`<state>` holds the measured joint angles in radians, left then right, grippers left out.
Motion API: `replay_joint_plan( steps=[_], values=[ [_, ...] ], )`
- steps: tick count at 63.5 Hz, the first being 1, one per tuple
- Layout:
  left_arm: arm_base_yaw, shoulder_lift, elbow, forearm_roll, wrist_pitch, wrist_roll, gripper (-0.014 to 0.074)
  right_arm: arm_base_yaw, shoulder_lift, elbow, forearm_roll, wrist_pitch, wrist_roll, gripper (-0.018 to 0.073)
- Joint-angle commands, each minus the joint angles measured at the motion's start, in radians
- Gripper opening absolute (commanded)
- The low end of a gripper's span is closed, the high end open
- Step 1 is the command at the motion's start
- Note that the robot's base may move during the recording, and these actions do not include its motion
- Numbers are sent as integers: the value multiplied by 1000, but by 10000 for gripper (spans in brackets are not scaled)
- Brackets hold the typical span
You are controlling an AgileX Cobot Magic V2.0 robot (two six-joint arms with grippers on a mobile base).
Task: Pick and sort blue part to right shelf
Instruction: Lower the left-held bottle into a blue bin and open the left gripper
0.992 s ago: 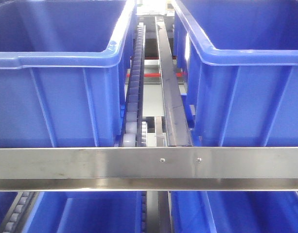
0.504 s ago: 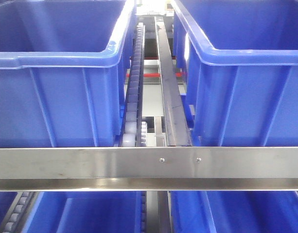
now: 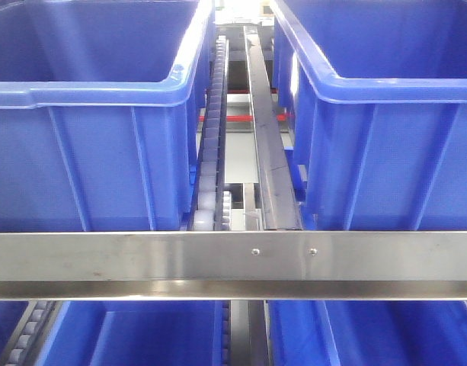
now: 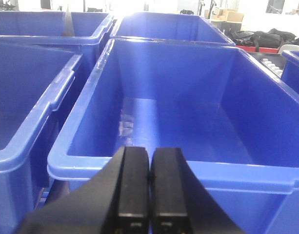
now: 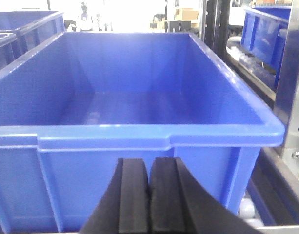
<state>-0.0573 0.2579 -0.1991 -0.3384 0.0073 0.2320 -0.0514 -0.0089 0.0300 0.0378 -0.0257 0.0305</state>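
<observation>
Pressing together on nothing, my left hand (image 4: 149, 195) and right hand (image 5: 149, 200) each face a blue bin (image 4: 154, 126) at twelve o'clock, and I cannot see the blue part anywhere.

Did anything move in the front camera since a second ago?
Nothing visibly changed. The two blue bins, the roller track between them and the metal bar across the front sit just as before. No arm or blue part shows in that view.
</observation>
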Motion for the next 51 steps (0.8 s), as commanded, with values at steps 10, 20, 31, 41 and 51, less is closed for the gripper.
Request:
replay_joint_plan(
  steps=[10, 20, 31, 41, 51],
  values=[
    [1, 9, -29, -5, -75, -2, 134, 0, -23, -20, -11, -99, 0, 55],
    [1, 9, -29, -5, -75, -2, 134, 0, -23, -20, -11, -99, 0, 55],
    [1, 9, -29, -5, -75, -2, 134, 0, -23, -20, -11, -99, 0, 55],
    [1, 9, -29, -5, -75, -2, 134, 0, -23, -20, -11, -99, 0, 55],
    [1, 9, 6, -5, -79, -2, 134, 0, -23, -20, -11, -99, 0, 55]
  ],
)
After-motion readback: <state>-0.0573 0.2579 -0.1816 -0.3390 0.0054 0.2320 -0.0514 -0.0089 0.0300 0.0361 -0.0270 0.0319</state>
